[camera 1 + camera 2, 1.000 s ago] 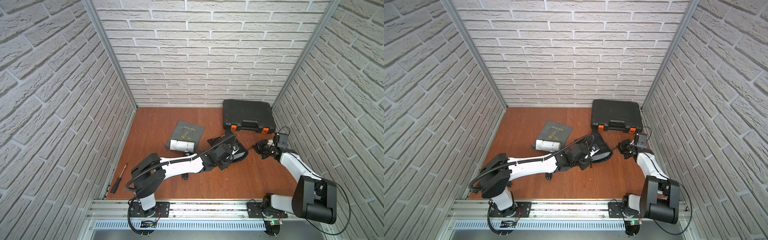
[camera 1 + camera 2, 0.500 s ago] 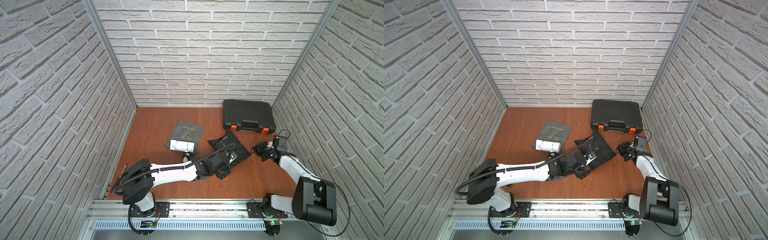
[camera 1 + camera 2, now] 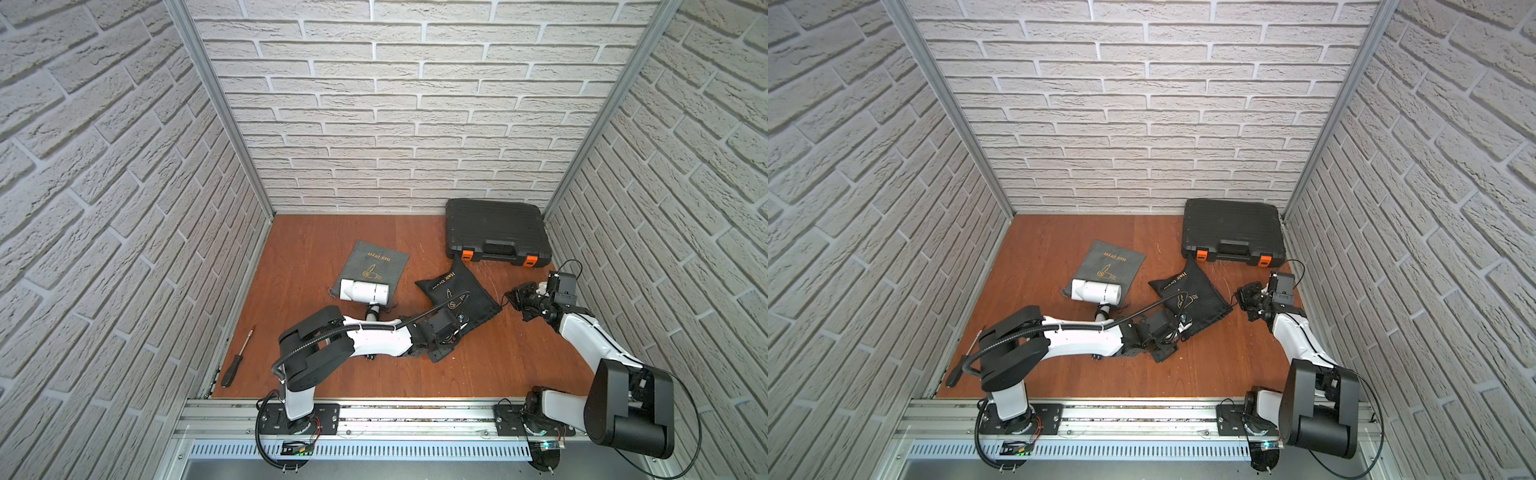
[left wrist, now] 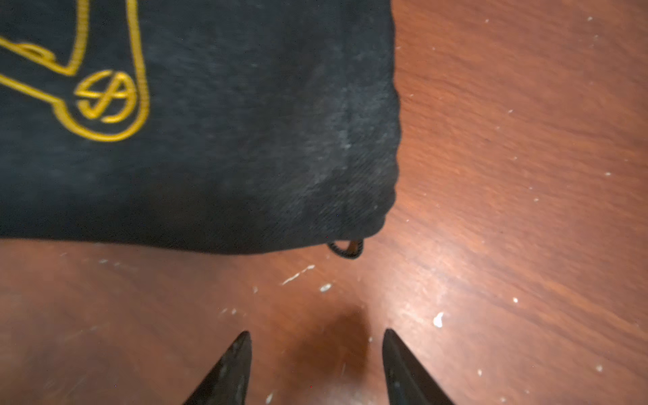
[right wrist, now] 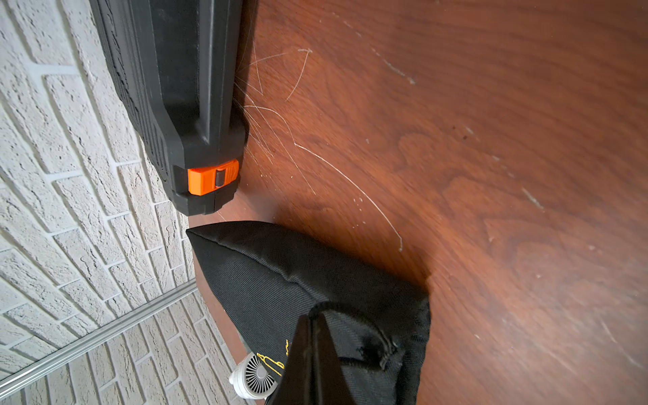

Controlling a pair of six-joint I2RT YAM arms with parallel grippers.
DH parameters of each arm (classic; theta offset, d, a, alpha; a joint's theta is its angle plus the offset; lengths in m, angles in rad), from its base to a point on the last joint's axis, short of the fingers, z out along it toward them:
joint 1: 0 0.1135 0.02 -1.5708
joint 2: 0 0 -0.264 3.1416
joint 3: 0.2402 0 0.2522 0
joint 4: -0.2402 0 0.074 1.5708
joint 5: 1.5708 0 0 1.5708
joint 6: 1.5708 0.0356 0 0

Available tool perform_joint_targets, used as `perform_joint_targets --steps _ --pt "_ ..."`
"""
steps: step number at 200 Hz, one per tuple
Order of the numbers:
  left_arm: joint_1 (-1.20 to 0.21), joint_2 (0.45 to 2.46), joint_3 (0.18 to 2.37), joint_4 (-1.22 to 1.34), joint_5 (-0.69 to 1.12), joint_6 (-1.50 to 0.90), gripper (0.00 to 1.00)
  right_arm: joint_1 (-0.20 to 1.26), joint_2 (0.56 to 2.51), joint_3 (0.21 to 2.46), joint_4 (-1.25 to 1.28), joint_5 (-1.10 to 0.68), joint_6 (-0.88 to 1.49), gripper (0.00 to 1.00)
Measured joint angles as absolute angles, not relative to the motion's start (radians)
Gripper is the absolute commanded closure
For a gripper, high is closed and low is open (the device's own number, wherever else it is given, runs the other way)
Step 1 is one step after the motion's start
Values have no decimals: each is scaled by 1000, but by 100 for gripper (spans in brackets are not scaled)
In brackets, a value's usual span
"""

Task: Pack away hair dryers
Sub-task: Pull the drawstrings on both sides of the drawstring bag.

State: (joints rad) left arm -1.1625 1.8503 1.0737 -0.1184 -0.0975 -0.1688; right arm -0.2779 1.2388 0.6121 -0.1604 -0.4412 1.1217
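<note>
A white hair dryer (image 3: 365, 291) (image 3: 1096, 291) lies on the mouth of a flat grey bag (image 3: 376, 264) at mid-table. To its right lies a bulging black bag (image 3: 457, 297) (image 4: 210, 140) printed "Hair Dryer". My left gripper (image 3: 451, 338) (image 4: 315, 333) hangs open over bare wood just off that bag's near corner, where a drawstring loop (image 4: 347, 249) pokes out. At the bag's right corner, my right gripper (image 3: 513, 299) (image 5: 312, 317) is shut on the black drawstring. The white dryer's rear grille (image 5: 254, 378) shows in the right wrist view.
A closed black hard case (image 3: 494, 232) (image 5: 182, 105) with orange latches sits at the back right against the wall, close behind the black bag. A screwdriver (image 3: 237, 357) lies near the left wall. Brick walls enclose three sides.
My left gripper let go of the bunched black bag, opened and drew back toward the front. The bag now lies spread on the table. The right gripper stayed shut and shifted slightly right.
</note>
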Motion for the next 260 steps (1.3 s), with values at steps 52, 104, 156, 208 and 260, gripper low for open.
perform_joint_targets --steps 52,104,156,208,260 --pt "-1145 1892 1116 -101 -27 -130 42 -281 1234 612 -161 -442 1128 98" --pt "-1135 1967 1193 -105 12 -94 56 -286 1234 612 -160 -442 1141 98" --pt "-1119 2000 1232 -109 35 -74 52 -292 1234 612 -159 -446 1152 98" --pt "-1119 2032 1284 -133 36 -70 47 -292 1227 611 -154 -447 1164 98" --pt "-1119 2099 1396 -189 14 -72 79 -292 1219 603 -149 -446 1171 98"
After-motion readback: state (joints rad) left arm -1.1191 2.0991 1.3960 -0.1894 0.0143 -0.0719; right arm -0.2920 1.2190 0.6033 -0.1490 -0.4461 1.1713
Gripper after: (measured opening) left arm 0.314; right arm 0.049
